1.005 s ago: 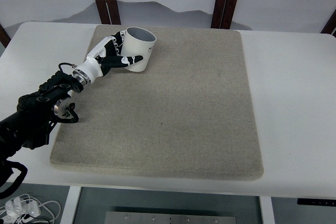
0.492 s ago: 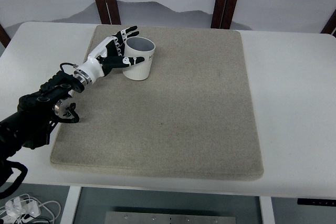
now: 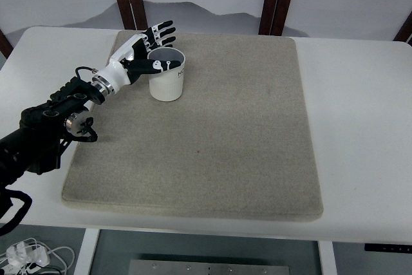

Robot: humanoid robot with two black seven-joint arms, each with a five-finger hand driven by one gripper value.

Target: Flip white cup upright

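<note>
Standing upright, white cup [image 3: 167,75] just beside left robot hand [image 3: 145,48], fingers spread.

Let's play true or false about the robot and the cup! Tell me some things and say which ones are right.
1. The white cup stands upright with its opening facing up. True.
2. The cup sits on the bare white table. False: it sits on the grey mat.
3. The left hand has its fingers spread open beside the cup. True.
4. The cup is at the near right corner of the mat. False: it is near the far left corner.
5. Two robot hands are showing. False: only the left hand shows.
</note>
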